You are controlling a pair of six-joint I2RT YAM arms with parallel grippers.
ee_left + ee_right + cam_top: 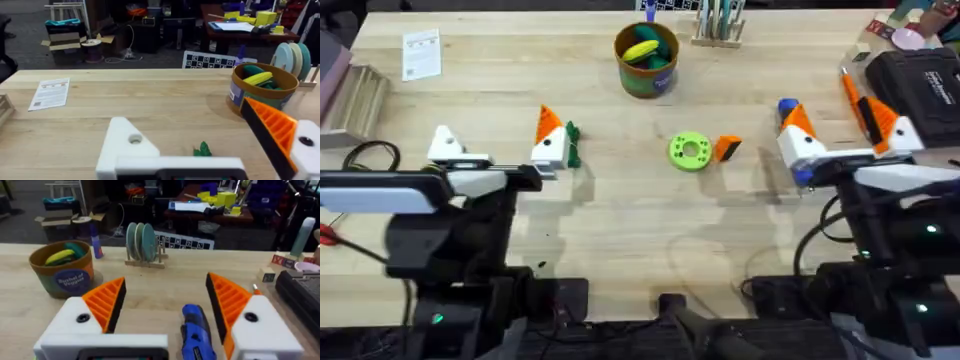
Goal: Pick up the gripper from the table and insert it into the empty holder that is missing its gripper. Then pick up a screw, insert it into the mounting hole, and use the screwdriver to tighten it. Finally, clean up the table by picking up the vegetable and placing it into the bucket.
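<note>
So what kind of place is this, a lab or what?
Probably a robotics lab or workshop: a wooden workbench, a checkerboard calibration card behind it, and cardboard boxes and cluttered work tables on the open floor beyond.

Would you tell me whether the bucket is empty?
Not empty: the bucket holds a yellow piece and dark green pieces.

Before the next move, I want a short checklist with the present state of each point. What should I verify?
1. Orange gripper lies free on the table, beside the green disc: ok.
2. Holder on the left gripper has its finger missing: ok.
3. Right gripper open, screwdriver between its fingers: ok.
4. Vegetable not in the bucket: not ok.
5. Screw located: cannot tell.
</note>
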